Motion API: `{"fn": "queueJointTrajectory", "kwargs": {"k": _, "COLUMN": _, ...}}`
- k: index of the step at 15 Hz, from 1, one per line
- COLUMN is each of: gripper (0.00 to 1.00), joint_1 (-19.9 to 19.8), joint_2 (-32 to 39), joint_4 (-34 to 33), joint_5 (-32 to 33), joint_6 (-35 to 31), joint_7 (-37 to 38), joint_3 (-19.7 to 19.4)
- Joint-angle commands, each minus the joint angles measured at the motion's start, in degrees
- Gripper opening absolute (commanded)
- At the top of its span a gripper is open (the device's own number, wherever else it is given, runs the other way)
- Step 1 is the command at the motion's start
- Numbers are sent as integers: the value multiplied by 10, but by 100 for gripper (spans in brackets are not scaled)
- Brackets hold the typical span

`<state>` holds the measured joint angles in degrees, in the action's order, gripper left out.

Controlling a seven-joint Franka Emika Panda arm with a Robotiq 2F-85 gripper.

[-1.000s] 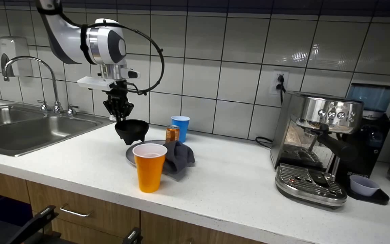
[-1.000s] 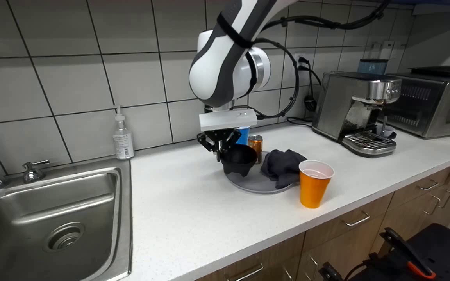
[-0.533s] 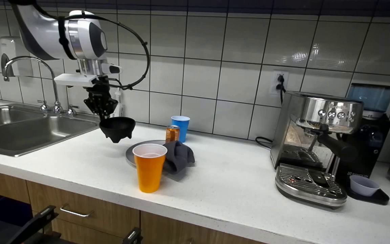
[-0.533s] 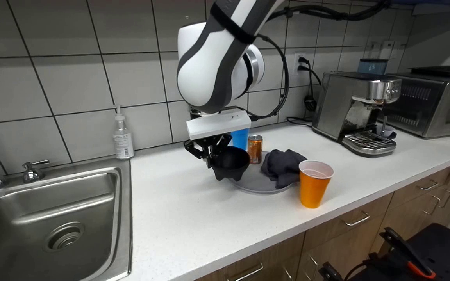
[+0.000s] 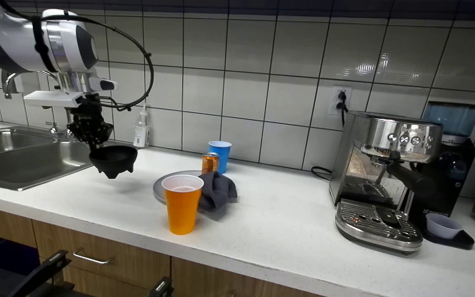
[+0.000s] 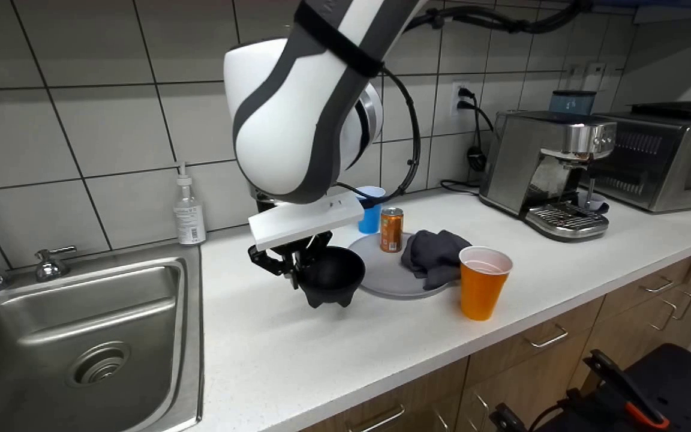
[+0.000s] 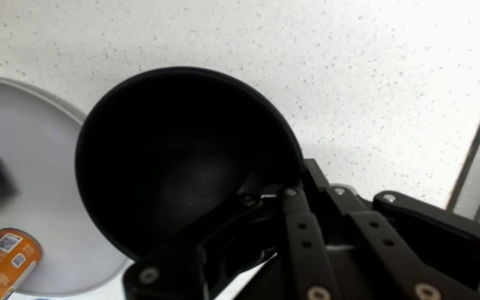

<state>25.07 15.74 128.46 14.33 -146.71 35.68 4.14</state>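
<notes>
One black bowl [image 7: 173, 146] hangs above the counter [image 7: 390, 104], and in the wrist view we look straight into it, with the gripper [image 7: 300, 183] clamped on its side between three and four o'clock and the plate [image 7: 48, 175] at nine. Both exterior views show us its stubby feet [image 5: 113, 175] and an orange cup [image 6: 482, 288] in full, at three o'clock in an exterior view, where alone we find the drain [image 6: 101, 364], toward eight.

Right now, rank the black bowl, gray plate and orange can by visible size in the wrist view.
1. Black bowl, perhaps enlarged by nearness
2. Gray plate, partly covered, cut off
3. Orange can, cut off
</notes>
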Motion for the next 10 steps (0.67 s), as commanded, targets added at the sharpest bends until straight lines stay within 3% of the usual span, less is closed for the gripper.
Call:
{"fn": "queueJointTrajectory", "kwargs": {"k": 1, "gripper": 2, "joint_1": 7, "joint_2": -14, "joint_4": 11, "joint_5": 14, "joint_6": 18, "joint_7": 25, "joint_3": 17}}
{"fn": "queueJointTrajectory", "kwargs": {"k": 10, "gripper": 2, "joint_1": 17, "joint_2": 8, "joint_4": 4, "joint_5": 16, "joint_6": 33, "joint_7": 33, "joint_3": 25}}
